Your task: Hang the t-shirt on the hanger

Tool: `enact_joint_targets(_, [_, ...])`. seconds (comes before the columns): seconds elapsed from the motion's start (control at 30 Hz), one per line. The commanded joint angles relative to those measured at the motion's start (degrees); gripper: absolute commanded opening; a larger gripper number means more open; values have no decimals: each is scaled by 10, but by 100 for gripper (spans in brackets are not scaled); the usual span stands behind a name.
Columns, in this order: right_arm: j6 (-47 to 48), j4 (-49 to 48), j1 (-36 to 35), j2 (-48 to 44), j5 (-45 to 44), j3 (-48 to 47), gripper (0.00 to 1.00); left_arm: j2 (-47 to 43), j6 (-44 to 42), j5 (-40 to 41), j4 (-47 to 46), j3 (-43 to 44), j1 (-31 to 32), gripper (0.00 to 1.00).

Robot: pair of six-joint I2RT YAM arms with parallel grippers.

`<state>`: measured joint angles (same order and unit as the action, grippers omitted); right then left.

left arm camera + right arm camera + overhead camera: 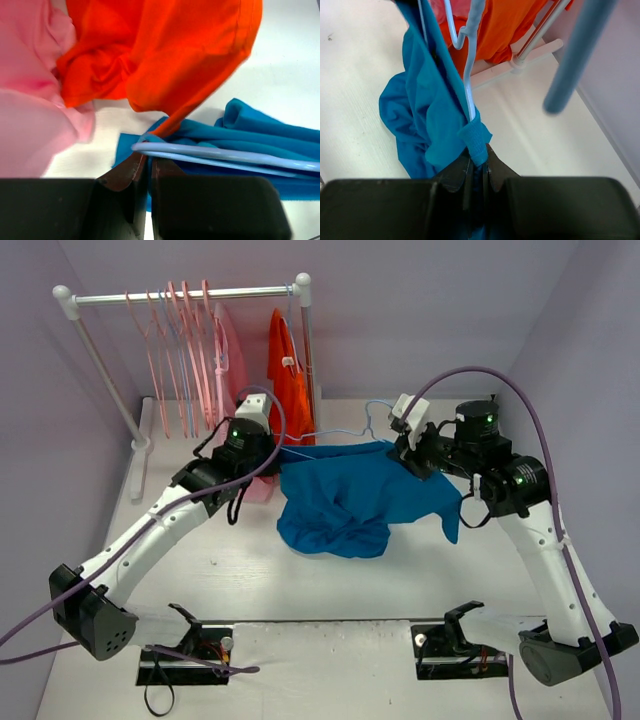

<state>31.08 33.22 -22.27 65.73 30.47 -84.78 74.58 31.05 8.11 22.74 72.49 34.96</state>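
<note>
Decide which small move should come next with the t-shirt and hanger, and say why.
Probably raise both pincers together slightly. The left pincer pinches t-shirt cloth beside the hanger's bare corner, the right pincer pinches t-shirt cloth wrapped over its other end, and the t-shirt sags bunched onto the table.

Crumpled blue t-shirt (340, 502) sags mid-table; pale blue hanger (225, 155) runs along its top.

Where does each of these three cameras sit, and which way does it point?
Top external: above and behind the arms, looking down on the table; both arms show, bases nearest.
Left wrist: on the left arm, looking past the left hand at the hanger and orange garment.
Right wrist: on the right arm, looking past the right hand along the t-shirt.
Shared: both wrist views show hanger, t-shirt and orange garment.
</note>
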Motion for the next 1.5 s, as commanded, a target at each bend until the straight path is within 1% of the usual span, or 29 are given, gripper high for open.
enact_joint_targets(0.0, [-8,-47,-1,-35,-21,9,0,4,-64,-7,36,77,-41,0])
enact_joint_targets(0.13, [-8,-47,-1,-45,-41,28,0,31,-100,-26,68,128,-70,0])
enact_joint_targets(0.23, [-7,-47,-2,-46,-47,34,0,48,-126,-33,96,173,-79,0])
enact_joint_targets(0.37, [-4,-46,-6,-48,-67,43,0,58,-148,-32,124,209,-86,0])
enact_joint_targets(0.67, [5,-44,-17,-54,-102,62,0,52,-179,-39,143,228,-133,0])
enact_joint_targets(0.77, [7,-42,-27,-47,-97,51,0,58,-193,-73,145,246,-133,0])
enact_joint_targets(0.83, [5,-41,-30,-39,-79,39,0,61,-191,-96,150,265,-128,0])
enact_joint_targets(0.9, [2,-43,-33,-22,-52,18,0,70,-190,-108,169,289,-105,0])
enact_joint_targets(0.93, [2,-44,-35,-11,-32,0,0,79,-188,-102,184,316,-85,0])
enact_joint_targets(1.0, [6,-44,-36,0,-12,-17,0,89,-181,-95,198,343,-65,0])
enact_joint_targets(1.1, [16,-46,-36,23,14,-59,0,115,-167,-88,243,421,-35,0])
enact_joint_targets(1.17, [24,-45,-36,36,29,-92,0,134,-159,-63,259,460,-10,0])
enact_joint_targets(1.23, [29,-46,-36,45,38,-117,0,139,-149,-57,263,486,-3,0])
enact_joint_targets(1.4, [35,-46,-36,71,94,-182,0,176,-133,-53,291,616,-1,0])
enact_joint_targets(1.47, [35,-47,-36,74,122,-190,0,181,-126,-48,293,637,0,0])
